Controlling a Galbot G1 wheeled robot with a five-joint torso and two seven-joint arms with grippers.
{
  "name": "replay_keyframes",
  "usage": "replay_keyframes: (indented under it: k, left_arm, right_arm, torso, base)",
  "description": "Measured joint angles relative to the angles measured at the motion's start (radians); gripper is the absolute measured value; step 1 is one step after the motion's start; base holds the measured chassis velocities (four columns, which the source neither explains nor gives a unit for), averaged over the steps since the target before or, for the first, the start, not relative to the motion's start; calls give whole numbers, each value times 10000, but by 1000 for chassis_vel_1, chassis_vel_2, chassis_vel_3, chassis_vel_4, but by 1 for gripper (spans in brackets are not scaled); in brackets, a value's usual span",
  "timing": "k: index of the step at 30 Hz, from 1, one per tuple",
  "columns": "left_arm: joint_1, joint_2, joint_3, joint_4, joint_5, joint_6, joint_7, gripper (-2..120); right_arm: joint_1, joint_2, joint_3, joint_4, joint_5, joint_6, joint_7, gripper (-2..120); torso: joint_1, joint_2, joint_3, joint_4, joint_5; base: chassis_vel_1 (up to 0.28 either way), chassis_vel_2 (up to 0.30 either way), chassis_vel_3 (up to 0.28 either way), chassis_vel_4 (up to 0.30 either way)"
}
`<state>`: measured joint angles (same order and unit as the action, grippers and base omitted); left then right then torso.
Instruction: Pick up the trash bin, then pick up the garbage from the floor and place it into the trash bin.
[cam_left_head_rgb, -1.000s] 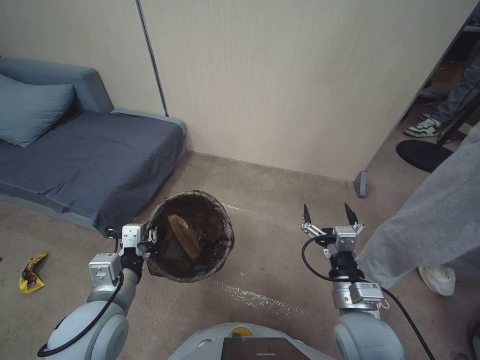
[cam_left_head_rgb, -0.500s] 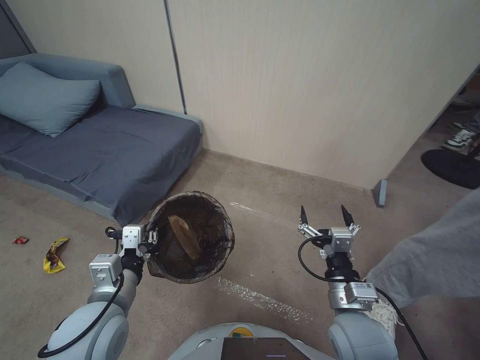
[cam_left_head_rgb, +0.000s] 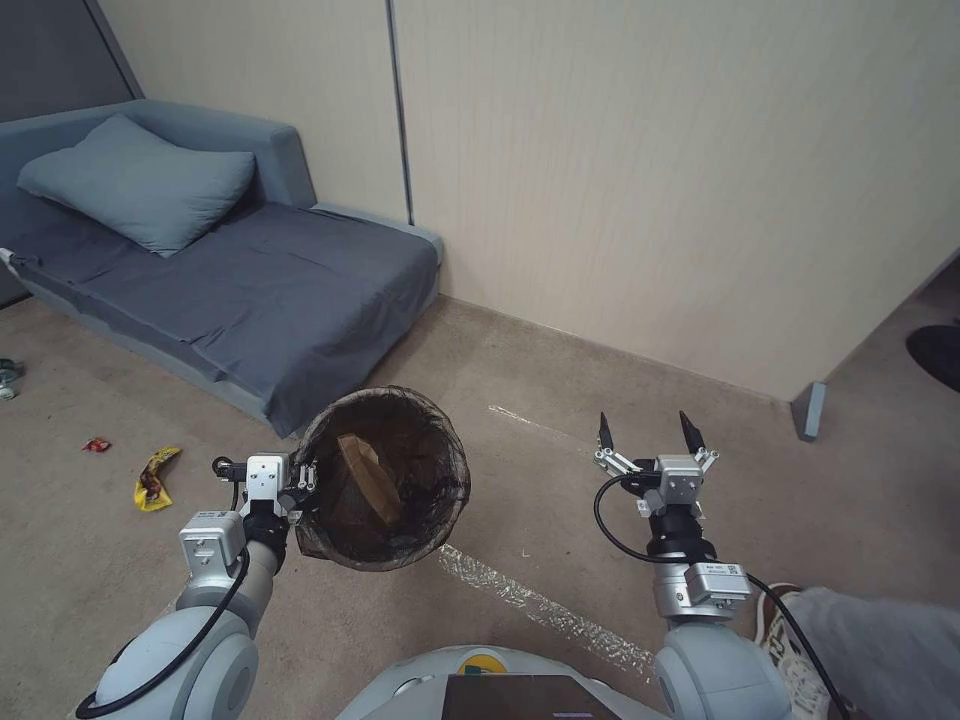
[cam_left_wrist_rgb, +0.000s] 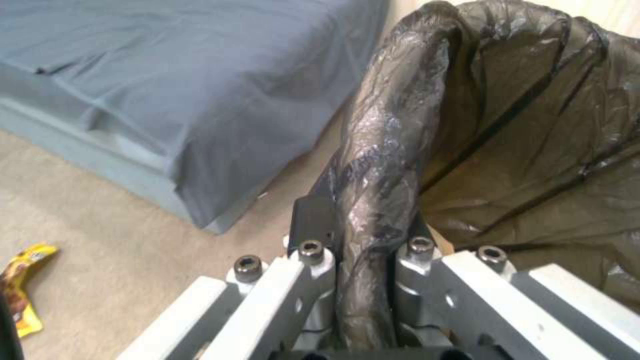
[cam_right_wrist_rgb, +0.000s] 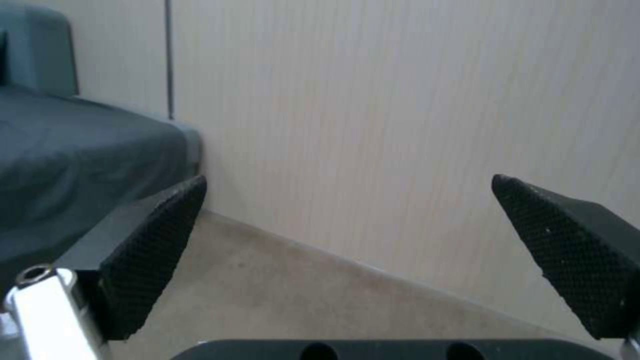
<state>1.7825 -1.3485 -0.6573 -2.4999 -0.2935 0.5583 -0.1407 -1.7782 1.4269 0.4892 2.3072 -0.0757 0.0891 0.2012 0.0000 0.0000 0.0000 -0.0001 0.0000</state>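
My left gripper (cam_left_head_rgb: 305, 478) is shut on the left rim of the trash bin (cam_left_head_rgb: 385, 480) and holds it off the floor (cam_left_head_rgb: 520, 480); its dark bag folds over the rim. In the left wrist view the fingers (cam_left_wrist_rgb: 313, 260) clamp the bagged rim of the trash bin (cam_left_wrist_rgb: 520, 125). A brown paper bag (cam_left_head_rgb: 365, 475) lies inside. On the carpet to the left lies garbage: a yellow wrapper (cam_left_head_rgb: 155, 478), also seen as the yellow wrapper (cam_left_wrist_rgb: 23, 280), and a small red scrap (cam_left_head_rgb: 96, 445). My right gripper (cam_left_head_rgb: 645, 428) hangs open and empty over the carpet, and the right gripper (cam_right_wrist_rgb: 347, 225) faces the wall.
A blue-grey sofa (cam_left_head_rgb: 230, 290) with a pillow (cam_left_head_rgb: 140, 185) stands at the left against the beige wall (cam_left_head_rgb: 650, 180). A pale tape strip (cam_left_head_rgb: 540, 605) crosses the carpet near my base. A person's leg and shoe (cam_left_head_rgb: 880, 630) are at the bottom right. A small object (cam_left_head_rgb: 6, 378) sits at the left edge.
The camera has turned left, so the whole picture has shifted right: more sofa and litter show. Less of the person's leg shows on the right side. Both arms keep their pose.
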Motion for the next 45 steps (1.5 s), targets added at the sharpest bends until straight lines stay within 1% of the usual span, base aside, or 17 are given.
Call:
replay_keyframes:
  k: [17,25,45]
  left_arm:
    - [151,-92,-18,0,71,-4,-18,5]
    - [162,-133,-33,-1,66,-4,-38,5]
    - [187,-159,-47,0,52,-6,-57,5]
  right_arm:
    - [41,-45,-74,-27,32,-76,18,100]
    - [96,-63,-89,-29,68,-228,85,100]
    - [134,-55,-76,-39,116,-276,181,100]
  torso:
    - [0,0,0,0,0]
    - [0,0,0,1,0]
    - [0,0,0,0,0]
  base:
    - [48,38,45,49]
    - [60,67,59,67]
    - [67,68,66,68]
